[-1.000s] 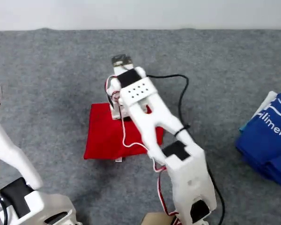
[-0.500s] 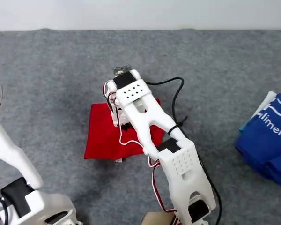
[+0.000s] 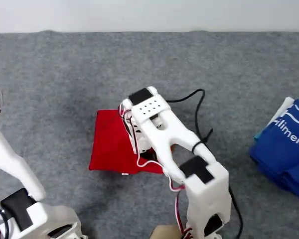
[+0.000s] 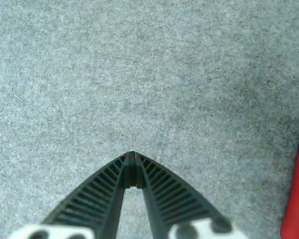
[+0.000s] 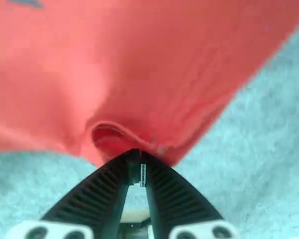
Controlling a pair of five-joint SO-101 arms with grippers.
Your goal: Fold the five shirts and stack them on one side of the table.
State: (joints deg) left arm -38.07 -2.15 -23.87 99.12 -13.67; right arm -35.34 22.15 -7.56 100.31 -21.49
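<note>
Your right gripper (image 5: 134,156) has pulled back to the folded red shirt's (image 3: 109,144) near edge with its fingers shut, probably smoothing the shirt.

Soft, even light covers the grey table (image 3: 55,74), and I see no glare. It seems to come from above, since a faint shadow lies under the near edge of the red shirt (image 3: 109,144) and beside the right arm (image 3: 164,134). A dim patch sits just ahead of the left gripper (image 4: 131,157). Close up, the shirt glows pale and darkens in the fold by the right gripper (image 5: 135,154).
</note>
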